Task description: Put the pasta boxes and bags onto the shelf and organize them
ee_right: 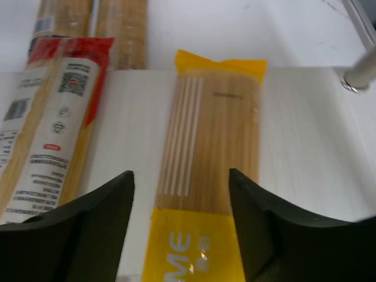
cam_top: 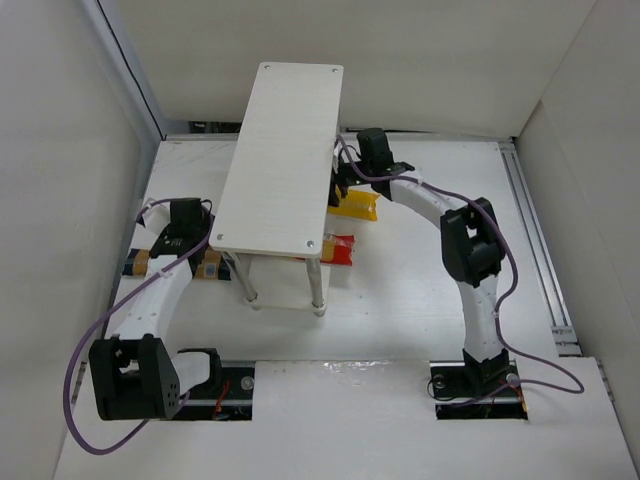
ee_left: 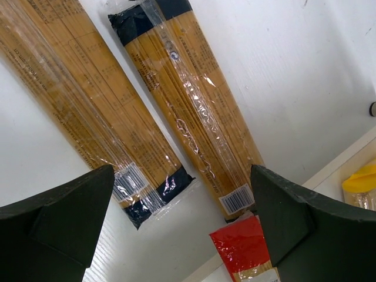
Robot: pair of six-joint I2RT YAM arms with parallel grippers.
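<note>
Two tan pasta boxes with navy ends lie side by side on the table, one on the left (ee_left: 88, 100) and one on the right (ee_left: 188, 111). My left gripper (ee_left: 182, 194) hangs open above their near ends, holding nothing. In the top view it (cam_top: 180, 243) is left of the shelf (cam_top: 280, 160), over the boxes (cam_top: 210, 265). The yellow bag (ee_right: 211, 147) and the red bag (ee_right: 59, 117) lie on the shelf's lower board (ee_right: 305, 129). My right gripper (ee_right: 179, 176) is open, with a finger on each side of the yellow bag (cam_top: 357, 205).
The shelf's metal legs stand at the front (cam_top: 318, 290) and near my right gripper (ee_right: 358, 73). The red bag's end (ee_left: 244, 247) reaches the lower board's edge beside the right box. White walls enclose the table on three sides.
</note>
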